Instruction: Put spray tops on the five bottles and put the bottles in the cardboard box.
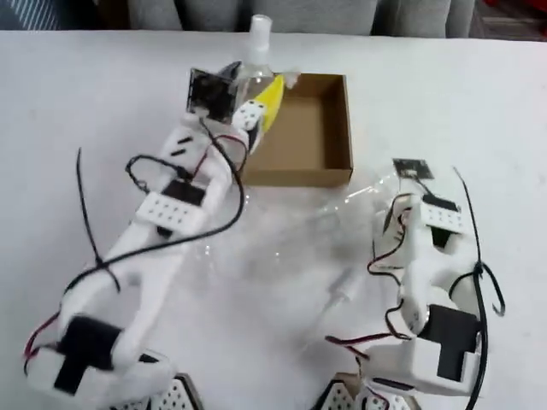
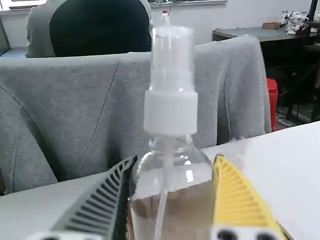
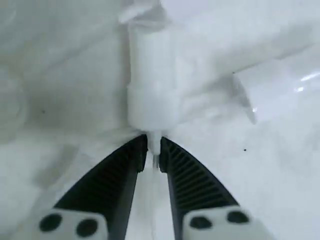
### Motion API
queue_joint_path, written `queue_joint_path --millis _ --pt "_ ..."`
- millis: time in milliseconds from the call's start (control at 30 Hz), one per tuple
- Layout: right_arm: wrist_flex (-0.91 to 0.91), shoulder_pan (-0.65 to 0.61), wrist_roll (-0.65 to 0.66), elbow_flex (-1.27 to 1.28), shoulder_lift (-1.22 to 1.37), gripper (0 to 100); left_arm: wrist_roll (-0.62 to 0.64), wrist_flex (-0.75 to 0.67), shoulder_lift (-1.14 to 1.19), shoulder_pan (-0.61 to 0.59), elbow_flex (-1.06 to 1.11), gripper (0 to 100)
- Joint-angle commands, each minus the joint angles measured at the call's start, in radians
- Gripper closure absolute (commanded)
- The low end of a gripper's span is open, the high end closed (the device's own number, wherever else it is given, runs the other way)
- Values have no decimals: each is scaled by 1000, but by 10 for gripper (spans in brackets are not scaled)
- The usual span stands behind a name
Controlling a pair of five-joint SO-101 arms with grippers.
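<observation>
Left pincer: clenched on a capped bottle; cardboard box just beside it.
Right pincer: nipping a loose spray top by its tube, on the desk.
Step, I judge: boxing. Next I shift over the box, lower and release.

Nothing readable anywhere, honestly. The bottle is plain. No print I can make out on the box either.
</observation>
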Motion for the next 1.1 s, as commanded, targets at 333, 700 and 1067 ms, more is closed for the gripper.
queue_joint_path --millis 333,700,1067 --pt "-39 -25 71 18 -35 982 -2 -60 515 -79 -549 980" --pt "-41 -42 75 28 -35 982 -2 -61 831 -67 -881 980" --pt "-45 -41 75 29 -35 981 -2 -169 1171 -79 -1189 980"
